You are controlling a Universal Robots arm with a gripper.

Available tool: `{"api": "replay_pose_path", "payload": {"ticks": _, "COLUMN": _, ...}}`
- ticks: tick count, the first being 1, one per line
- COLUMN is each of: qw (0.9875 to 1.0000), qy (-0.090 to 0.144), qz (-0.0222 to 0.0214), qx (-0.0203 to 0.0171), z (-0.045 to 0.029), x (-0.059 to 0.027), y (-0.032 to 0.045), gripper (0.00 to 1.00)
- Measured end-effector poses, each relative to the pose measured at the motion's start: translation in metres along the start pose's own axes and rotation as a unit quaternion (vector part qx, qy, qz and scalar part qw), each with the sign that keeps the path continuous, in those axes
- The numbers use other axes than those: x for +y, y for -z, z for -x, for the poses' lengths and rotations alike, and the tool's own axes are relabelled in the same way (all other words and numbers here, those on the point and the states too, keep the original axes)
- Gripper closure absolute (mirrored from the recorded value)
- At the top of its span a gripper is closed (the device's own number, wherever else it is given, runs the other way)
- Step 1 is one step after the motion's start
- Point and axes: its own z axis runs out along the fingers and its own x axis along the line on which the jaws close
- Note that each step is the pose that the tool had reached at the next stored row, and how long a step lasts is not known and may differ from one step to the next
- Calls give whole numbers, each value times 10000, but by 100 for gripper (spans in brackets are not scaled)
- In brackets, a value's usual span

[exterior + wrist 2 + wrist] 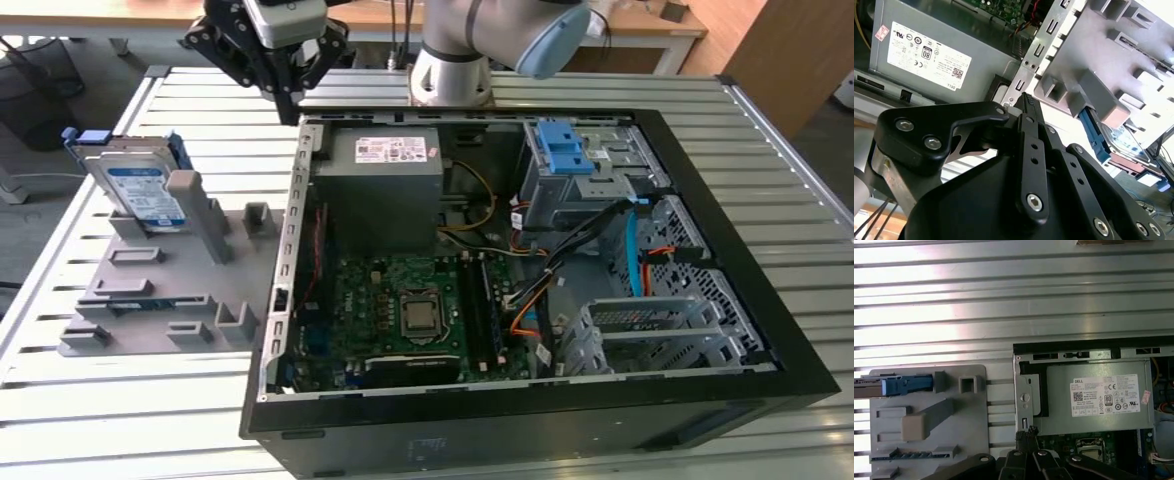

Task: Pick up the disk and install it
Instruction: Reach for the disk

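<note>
The disk (pixel 140 188) stands on edge in a slot at the far end of a grey holder plate (pixel 160 290), on the exterior view's left. It is silver with a white and blue label and a blue frame. My gripper (pixel 287 112) hangs above the table between the holder and the back corner of the open computer case (pixel 534 415). It is shut with nothing in it and is well clear of the disk. The first wrist view has the disk (pixel 901 385) edge-on beyond my gripper (pixel 1027 432). In the second wrist view the disk (pixel 1121 137) lies past my gripper (pixel 1026 100).
Inside the case are a grey power supply (pixel 394 175), a green motherboard (pixel 414 300), and a blue latch bracket (pixel 567 150) on the grey drive bay, with cables around it. The arm's base (pixel 447 70) stands behind the case on the slatted metal table (pixel 174 420).
</note>
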Motion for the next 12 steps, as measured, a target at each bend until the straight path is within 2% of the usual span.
{"api": "replay_pose_path", "payload": {"ticks": 12, "qw": 10000, "qy": 0, "qz": -1, "qx": 0, "z": -163, "x": 38, "y": -2, "gripper": 89}}
